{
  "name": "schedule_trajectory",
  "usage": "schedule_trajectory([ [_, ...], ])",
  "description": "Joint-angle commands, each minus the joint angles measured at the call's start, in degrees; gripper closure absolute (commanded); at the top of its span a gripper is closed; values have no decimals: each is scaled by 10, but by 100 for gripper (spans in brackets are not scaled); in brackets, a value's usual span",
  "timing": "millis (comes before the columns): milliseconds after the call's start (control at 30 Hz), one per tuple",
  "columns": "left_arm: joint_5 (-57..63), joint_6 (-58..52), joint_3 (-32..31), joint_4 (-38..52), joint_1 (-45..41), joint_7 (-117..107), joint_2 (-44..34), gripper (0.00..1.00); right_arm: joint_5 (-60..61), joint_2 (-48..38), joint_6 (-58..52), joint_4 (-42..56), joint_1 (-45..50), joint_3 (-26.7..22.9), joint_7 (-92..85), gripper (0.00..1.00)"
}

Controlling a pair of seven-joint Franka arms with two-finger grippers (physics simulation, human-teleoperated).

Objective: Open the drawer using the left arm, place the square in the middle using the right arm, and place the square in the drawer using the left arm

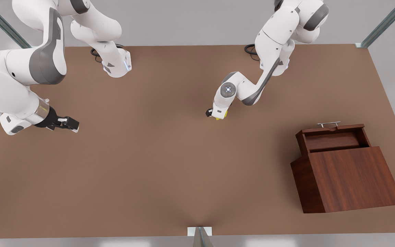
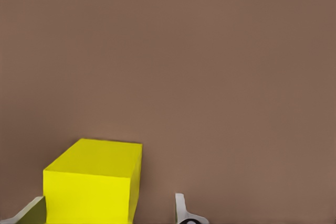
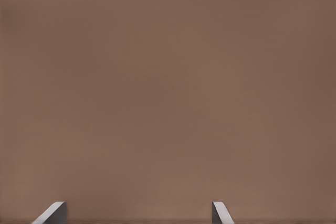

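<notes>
- Front view: The table [image 1: 156, 171] is a flat, matte brown surface without marks. On the front view's right stands the cabinet [image 1: 351, 178], made of dark reddish-brown wood with visible grain and a slanted top panel.
- The drawer [image 1: 333, 139] at the cabinet's upper part is pulled out. It is a shallow box, and a slim silver bar handle [image 1: 328, 124] sits on its far edge.
- The left arm [image 1: 269, 44], white with grey joint panels, bends down to the middle of the table. The left gripper [image 1: 218, 116] is low over the surface there, and a bit of the yellow square [image 1: 224, 114] shows at its fingertips.
- The right arm [image 1: 22, 68], of the same look, waits at the front view's left. The right gripper [image 1: 68, 123] is black and hangs above the bare table, well apart from the square and the cabinet.
- Left wrist view: The square [image 2: 94, 182] is a bright yellow cube with smooth faces and sharp edges, resting on the brown table [image 2: 210, 66].
- One finger [image 2: 29, 212] of the left gripper touches a side of the cube. The other finger [image 2: 182, 209] stands apart from the opposite side, with bare table between. So the fingers are spread wider than the cube and do not pinch it.
- Right wrist view: The two pale fingertips [image 3: 52, 212] of the right gripper are spread wide apart, with only the smooth brown table [image 3: 168, 98] between them. They hold nothing.
</notes>
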Motion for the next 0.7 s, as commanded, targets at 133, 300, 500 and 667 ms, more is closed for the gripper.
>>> schedule_trajectory([
  [133,49,3,1,0,-4,-5,8,0,0,0,-2,0,0,0,0,0],
  [300,47,5,1,0,-8,-5,12,0,0,0,-2,1,-1,0,0,0],
  [500,46,6,1,2,-8,-6,13,0,0,0,-2,1,-1,0,0,0],
  [667,46,18,1,2,-8,-8,25,0,0,0,-2,0,-1,0,0,0],
])
